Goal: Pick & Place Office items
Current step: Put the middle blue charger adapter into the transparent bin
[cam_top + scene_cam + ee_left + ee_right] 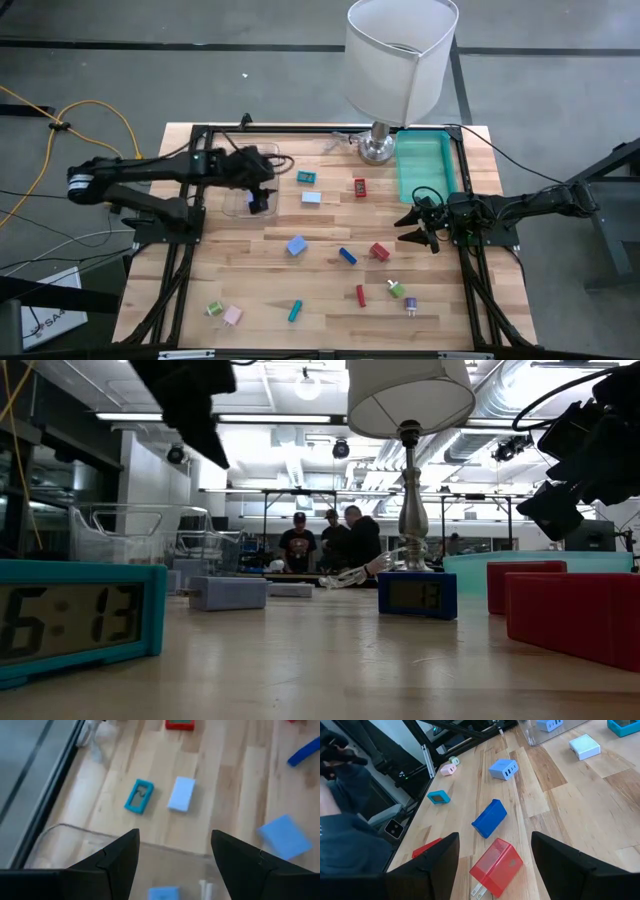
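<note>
Left claw (258, 196) hovers spread over clear bin (243, 203) | right claw (420, 224) waits, fingers apart, beside red charger (379, 252) | risk: rim snag tips bin

Wooden table (330, 275) carries scattered office items (345, 256), lamp (398, 60), teal tray (423, 168).

Left tool (258, 190) over clear bin (243, 200); right tool (415, 225), fingers apart, beside teal tray (405, 180).
</note>
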Robot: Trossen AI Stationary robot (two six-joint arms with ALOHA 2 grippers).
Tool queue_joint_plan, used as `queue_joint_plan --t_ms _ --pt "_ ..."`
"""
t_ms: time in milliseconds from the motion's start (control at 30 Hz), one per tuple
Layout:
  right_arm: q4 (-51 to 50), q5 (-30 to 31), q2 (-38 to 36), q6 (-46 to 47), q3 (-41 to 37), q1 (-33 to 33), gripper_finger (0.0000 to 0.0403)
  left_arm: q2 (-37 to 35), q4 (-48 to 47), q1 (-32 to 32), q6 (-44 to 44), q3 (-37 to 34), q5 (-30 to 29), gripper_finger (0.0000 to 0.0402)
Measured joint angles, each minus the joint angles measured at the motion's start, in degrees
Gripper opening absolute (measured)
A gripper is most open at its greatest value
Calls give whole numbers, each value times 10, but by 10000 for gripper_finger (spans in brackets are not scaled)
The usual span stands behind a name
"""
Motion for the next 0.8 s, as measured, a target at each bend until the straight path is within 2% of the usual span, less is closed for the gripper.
queue_joint_plan --t_ms 200,400,800 --pt "0 0 0 0 0 0 235 98 -54 -62 -115 86 -12 238" --pt "0 0 0 0 0 0 235 171 -83 -105 -179 157 -12 238" --pt "0 0 0 0 0 0 235 233 -93 -155 -323 184 -9 237"
